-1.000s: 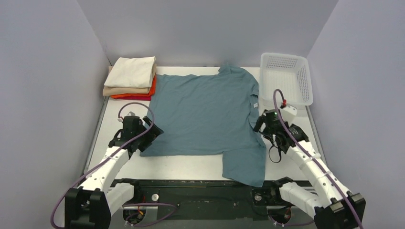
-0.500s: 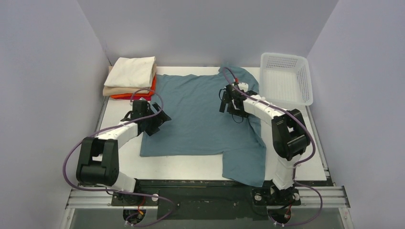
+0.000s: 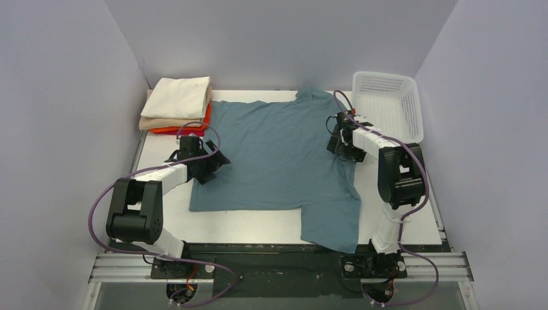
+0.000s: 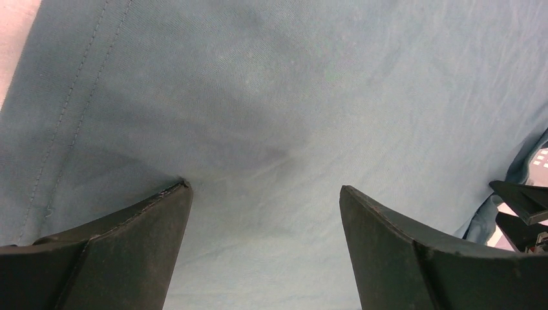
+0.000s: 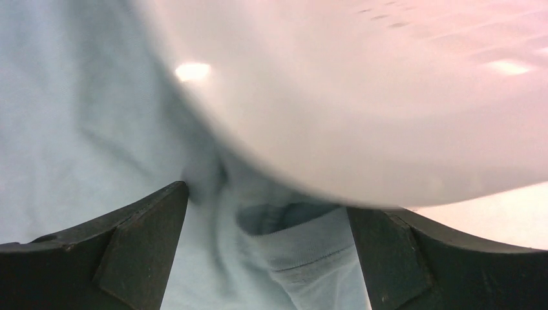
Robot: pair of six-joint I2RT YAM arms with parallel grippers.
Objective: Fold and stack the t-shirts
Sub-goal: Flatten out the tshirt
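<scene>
Teal-blue t-shirt (image 3: 278,155) spread flat mid-surface (image 3: 258,226), one sleeve hanging past near edge. Left claw (image 4: 265,194) released, jaws wide over hem side. Right claw (image 5: 268,194) released too, straddling collar beside basket (image 3: 388,103). Folded stack (image 3: 178,103) far left. Likely best: pinch fabric cleanly both ends, lift evenly, fold without dragging. No readable label or writing.

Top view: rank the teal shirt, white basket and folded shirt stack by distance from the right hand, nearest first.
1. teal shirt: directly below the right hand, which is over the shirt's right edge.
2. white basket: just to the hand's right, in the back right corner.
3. folded shirt stack: across the table, in the back left corner.
</scene>
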